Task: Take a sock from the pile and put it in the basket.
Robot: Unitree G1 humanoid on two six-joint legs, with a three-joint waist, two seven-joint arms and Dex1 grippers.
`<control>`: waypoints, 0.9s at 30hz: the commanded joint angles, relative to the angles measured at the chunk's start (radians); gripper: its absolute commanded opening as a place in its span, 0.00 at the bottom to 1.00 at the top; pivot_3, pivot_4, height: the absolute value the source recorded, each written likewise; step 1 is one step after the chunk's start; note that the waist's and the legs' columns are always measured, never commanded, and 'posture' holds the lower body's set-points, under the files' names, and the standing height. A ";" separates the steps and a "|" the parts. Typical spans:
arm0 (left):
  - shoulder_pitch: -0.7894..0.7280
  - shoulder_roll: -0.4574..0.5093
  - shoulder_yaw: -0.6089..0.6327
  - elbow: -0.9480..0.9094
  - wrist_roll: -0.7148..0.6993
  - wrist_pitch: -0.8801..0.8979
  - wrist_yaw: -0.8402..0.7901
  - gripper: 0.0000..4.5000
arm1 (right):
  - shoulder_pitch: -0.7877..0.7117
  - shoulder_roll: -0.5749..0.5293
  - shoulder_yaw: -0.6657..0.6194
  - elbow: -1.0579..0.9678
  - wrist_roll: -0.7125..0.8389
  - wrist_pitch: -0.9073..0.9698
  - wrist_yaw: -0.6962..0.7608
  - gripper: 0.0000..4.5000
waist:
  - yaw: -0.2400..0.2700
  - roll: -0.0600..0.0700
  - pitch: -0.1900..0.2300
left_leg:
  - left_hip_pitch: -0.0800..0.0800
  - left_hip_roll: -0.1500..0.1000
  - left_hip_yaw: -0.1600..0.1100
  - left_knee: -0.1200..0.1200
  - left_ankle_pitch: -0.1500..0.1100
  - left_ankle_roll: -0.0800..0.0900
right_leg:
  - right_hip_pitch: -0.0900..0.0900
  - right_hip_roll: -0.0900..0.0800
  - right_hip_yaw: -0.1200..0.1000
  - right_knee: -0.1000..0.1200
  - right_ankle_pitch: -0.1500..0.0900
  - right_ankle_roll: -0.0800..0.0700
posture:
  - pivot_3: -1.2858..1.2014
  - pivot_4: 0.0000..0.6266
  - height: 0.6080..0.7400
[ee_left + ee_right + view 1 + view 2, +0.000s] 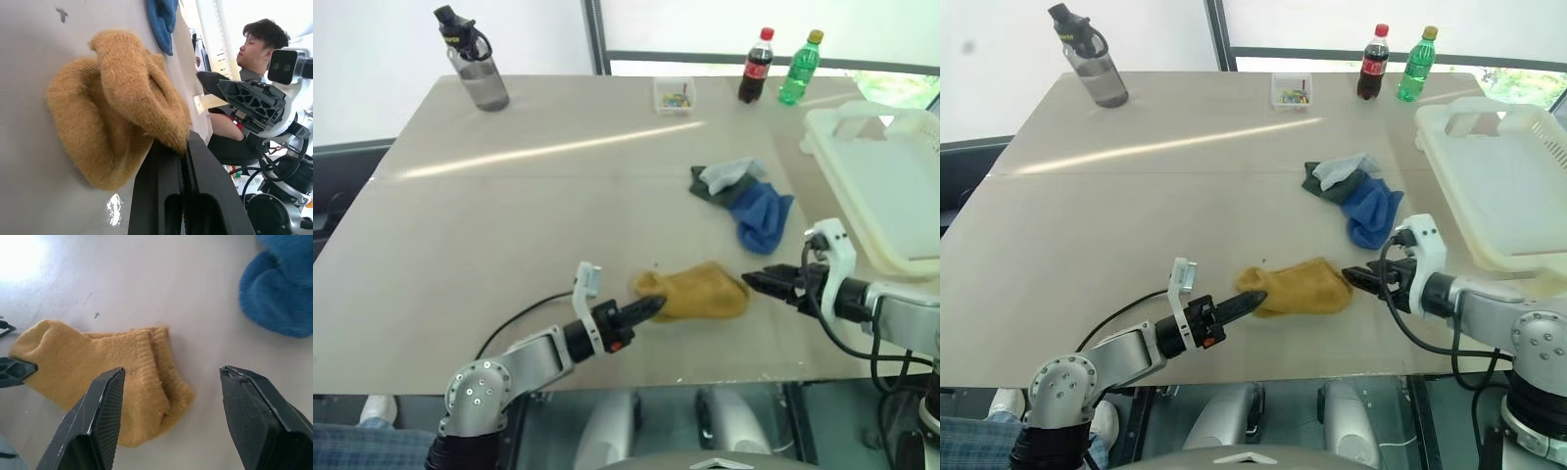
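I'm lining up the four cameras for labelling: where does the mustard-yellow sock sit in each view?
Left eye view: mustard-yellow sock low on the table, between the two grippers.
Right eye view: low centre, same spot.
Left wrist view: large, its edge pinched in the shut left gripper.
Right wrist view: centre, beyond the open right gripper.
Shared landmark: the blue sock, beside it in all four.

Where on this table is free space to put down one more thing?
Free: the wide stretch of table between the water bottle and the yellow sock. Crowded: around the pile, basket and both grippers.
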 commanded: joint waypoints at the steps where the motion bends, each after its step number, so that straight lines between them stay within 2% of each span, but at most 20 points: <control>1: 0.007 -0.009 -0.006 -0.020 -0.031 -0.023 0.015 0.00 | -0.005 0.009 0.020 -0.032 0.025 -0.034 0.000 0.70 | 0.000 0.000 0.000 | 0.000 0.000 0.000 0.000 0.000 0.000 | 0.000 0.000 0.000 0.000 0.000 0.000 | 0.52 0.24 1.00; 4: 0.011 -0.010 -0.010 -0.023 -0.038 -0.029 0.027 0.00 | -0.007 0.034 0.047 -0.032 0.067 -0.042 0.002 0.70 | -0.002 0.000 0.000 | 0.001 0.000 0.000 0.001 0.000 0.000 | 0.000 0.000 0.000 0.000 0.000 -0.001 | 0.52 0.24 1.00; 10: 0.016 -0.010 -0.018 -0.026 -0.055 -0.044 0.045 0.00 | 0.025 0.039 0.093 -0.026 0.053 -0.076 -0.008 0.70 | -0.001 0.000 0.000 | 0.001 0.000 0.000 0.001 0.000 0.000 | 0.000 0.000 0.000 0.001 -0.001 -0.002 | 0.52 0.24 1.00; 15: 0.015 -0.006 -0.026 -0.027 -0.062 -0.051 0.049 0.00 | 0.023 0.055 0.182 -0.002 -0.021 -0.122 -0.015 0.70 | -0.001 0.000 0.000 | 0.001 0.000 0.000 0.001 0.000 0.000 | 0.000 0.000 0.000 0.001 -0.001 -0.002 | 0.52 0.24 1.00; 22: 0.017 0.004 -0.032 -0.028 -0.068 -0.057 0.044 0.00 | 0.014 0.022 0.221 0.020 -0.120 -0.178 -0.006 0.70 | -0.001 0.000 0.000 | 0.001 0.000 0.000 0.001 0.000 0.000 | 0.000 0.000 0.000 0.001 -0.001 -0.002 | 0.52 0.24 1.00; 27: 0.016 0.008 -0.036 -0.026 -0.073 -0.061 0.042 0.00 | 0.007 0.017 0.211 0.030 -0.124 -0.185 0.012 0.70 | -0.001 0.000 0.000 | 0.001 0.000 0.000 0.002 0.000 0.000 | 0.000 0.000 0.000 0.001 -0.001 -0.002 | 0.52 0.24 1.00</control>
